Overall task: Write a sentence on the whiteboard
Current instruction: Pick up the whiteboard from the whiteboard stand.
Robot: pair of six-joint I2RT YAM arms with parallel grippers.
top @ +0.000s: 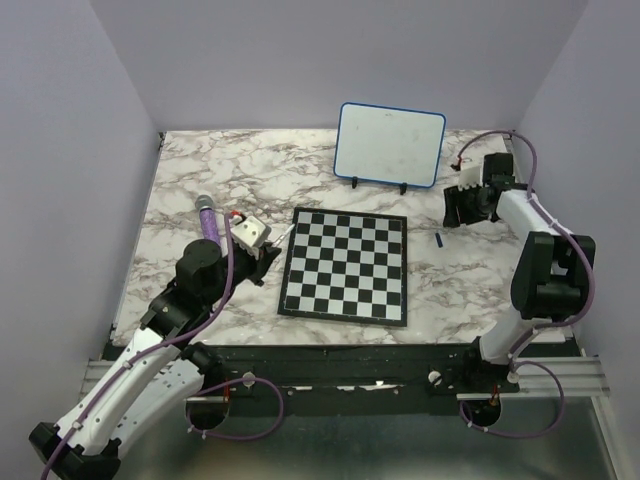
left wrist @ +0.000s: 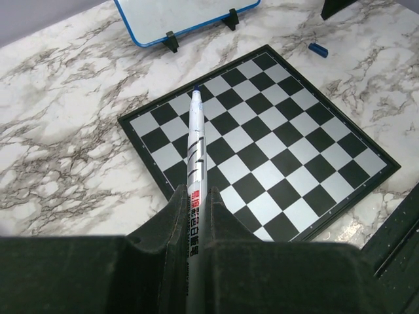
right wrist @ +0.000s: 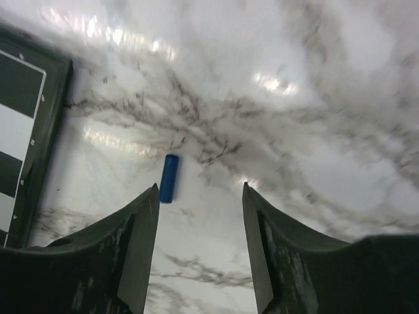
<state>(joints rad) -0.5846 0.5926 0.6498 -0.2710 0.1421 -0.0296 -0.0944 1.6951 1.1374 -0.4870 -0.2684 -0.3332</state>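
Note:
The whiteboard [top: 390,145] stands upright on small black feet at the back of the table, blue-rimmed, its face blank white; no sentence is in view on it. Its lower edge [left wrist: 157,26] shows in the left wrist view. My left gripper [top: 262,242] [left wrist: 196,196] hovers at the chessboard's left edge, shut on a white marker [left wrist: 195,144] whose bare blue tip points toward the whiteboard. My right gripper [top: 462,207] [right wrist: 200,190] hangs right of the whiteboard, open, with nothing between its fingers. The marker's blue cap [right wrist: 169,178] [top: 439,239] lies on the table just ahead of the right gripper's left finger.
A black-and-white chessboard [top: 345,265] [left wrist: 308,137] lies flat in the middle of the marble table, in front of the whiteboard; its rim [right wrist: 39,131] shows left of the right gripper. A purple cylinder [top: 206,216] sits by the left arm.

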